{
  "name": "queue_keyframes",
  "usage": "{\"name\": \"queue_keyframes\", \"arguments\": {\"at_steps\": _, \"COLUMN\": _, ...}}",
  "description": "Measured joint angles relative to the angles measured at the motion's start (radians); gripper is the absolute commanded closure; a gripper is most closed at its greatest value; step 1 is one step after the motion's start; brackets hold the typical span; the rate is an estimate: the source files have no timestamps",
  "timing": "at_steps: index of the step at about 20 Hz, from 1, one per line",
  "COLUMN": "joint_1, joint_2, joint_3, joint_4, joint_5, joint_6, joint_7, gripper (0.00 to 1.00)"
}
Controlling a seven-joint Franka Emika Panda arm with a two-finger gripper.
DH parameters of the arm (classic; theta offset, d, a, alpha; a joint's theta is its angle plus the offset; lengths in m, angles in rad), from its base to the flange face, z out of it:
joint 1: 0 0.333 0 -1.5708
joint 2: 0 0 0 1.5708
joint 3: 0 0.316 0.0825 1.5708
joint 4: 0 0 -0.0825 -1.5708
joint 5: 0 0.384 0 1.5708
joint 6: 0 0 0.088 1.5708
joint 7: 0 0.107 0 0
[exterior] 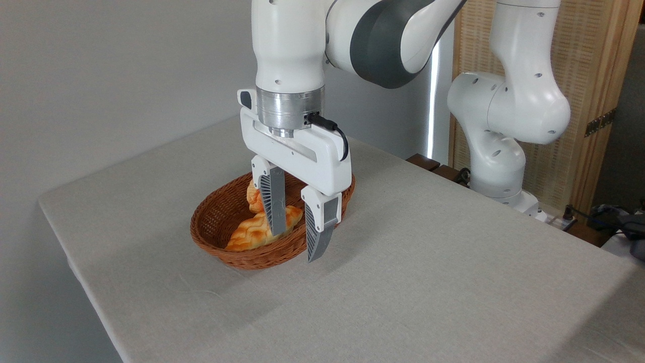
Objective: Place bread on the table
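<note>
The bread (253,197), a small lumpy orange-golden pastry, lies at the back of the brown wicker basket (204,222) and is partly hidden by my left finger. A longer braided golden loaf (249,233) lies in front of it in the same basket. My gripper (294,247) hangs open over the basket's right half with nothing between its fingers. The left finger (272,201) crosses in front of both pastries, and the right finger (317,234) stands over the basket's right rim. The table (428,262) is covered in light grey-beige cloth.
The arm's white base (504,166) stands beyond the table's far right edge, with cables and dark items (625,222) beside it. A wooden screen (594,101) rises behind. The table's left corner (48,201) is near the wall.
</note>
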Motion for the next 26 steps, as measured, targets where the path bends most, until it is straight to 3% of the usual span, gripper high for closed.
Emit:
{"name": "queue_keyframes", "arguments": {"at_steps": 7, "joint_1": -0.027, "joint_2": 0.011, "joint_3": -0.008, "joint_4": 0.000, "joint_5": -0.014, "joint_6": -0.001, "joint_7": 0.000, "gripper": 0.00}}
{"name": "queue_keyframes", "arguments": {"at_steps": 11, "joint_1": -0.108, "joint_2": 0.023, "joint_3": -0.017, "joint_4": 0.000, "joint_5": -0.085, "joint_6": -0.001, "joint_7": -0.067, "gripper": 0.00}}
{"name": "queue_keyframes", "arguments": {"at_steps": 15, "joint_1": -0.230, "joint_2": 0.026, "joint_3": -0.020, "joint_4": 0.000, "joint_5": -0.092, "joint_6": -0.001, "joint_7": -0.198, "gripper": 0.00}}
{"name": "queue_keyframes", "arguments": {"at_steps": 17, "joint_1": -0.270, "joint_2": 0.029, "joint_3": -0.024, "joint_4": 0.000, "joint_5": -0.102, "joint_6": -0.001, "joint_7": -0.241, "gripper": 0.00}}
{"name": "queue_keyframes", "arguments": {"at_steps": 26, "joint_1": -0.296, "joint_2": 0.047, "joint_3": -0.107, "joint_4": 0.000, "joint_5": -0.119, "joint_6": -0.002, "joint_7": -0.364, "gripper": 0.00}}
